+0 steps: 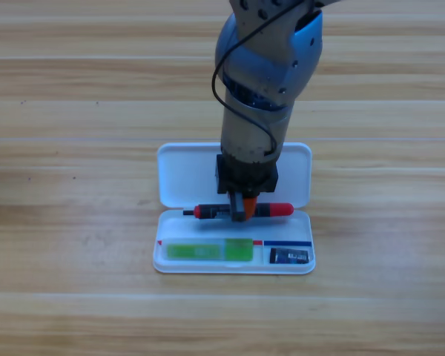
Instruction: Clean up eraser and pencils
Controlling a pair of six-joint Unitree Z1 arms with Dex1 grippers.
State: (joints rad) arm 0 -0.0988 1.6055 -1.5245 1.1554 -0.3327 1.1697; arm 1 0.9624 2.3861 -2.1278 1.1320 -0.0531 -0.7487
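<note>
Right now one grey arm reaches down from the top edge of the high view, a little right of centre, and its gripper [244, 210] hangs over the open white case [176, 174] in the middle of the wooden table [74, 148]. The orange jaws are closed around the red pencil [280, 209], gripping it near its middle. The pencil lies level, left to right, with its dark tip poking out to the left of the gripper and its red end showing to the right. It sits at the hinge line of the case, along the back edge of the tray half; whether it touches the tray or is held just above it, I cannot tell.

The case lid lies flat behind the tray, partly hidden by the arm. In the tray's front row the green pencil [209, 251] lies flat in the long left compartment. The eraser [290, 256] sits in the small right compartment, beside the green pencil.

Which of the two arms this is cannot be told from where it enters.
</note>
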